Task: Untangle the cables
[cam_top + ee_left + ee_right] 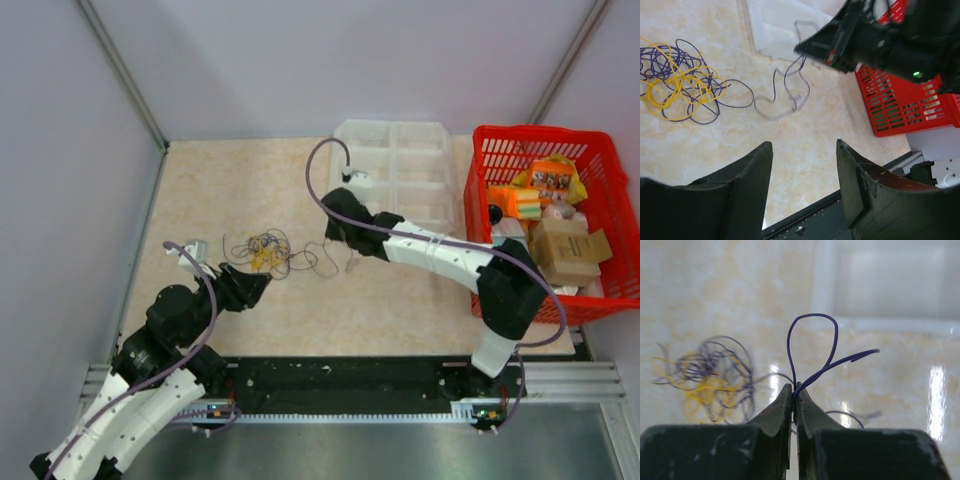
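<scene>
The cables are a loopy tangle of dark purple and yellow wires on the beige table, also in the left wrist view and blurred in the right wrist view. My right gripper is shut on one purple strand, which loops up above the fingertips. That strand hangs slack from the gripper, separate from the tangle. My left gripper is open and empty, just near-side of the tangle.
A clear white compartment tray lies at the back, behind my right gripper. A red basket full of packets stands at the right. White walls close in the left and back sides.
</scene>
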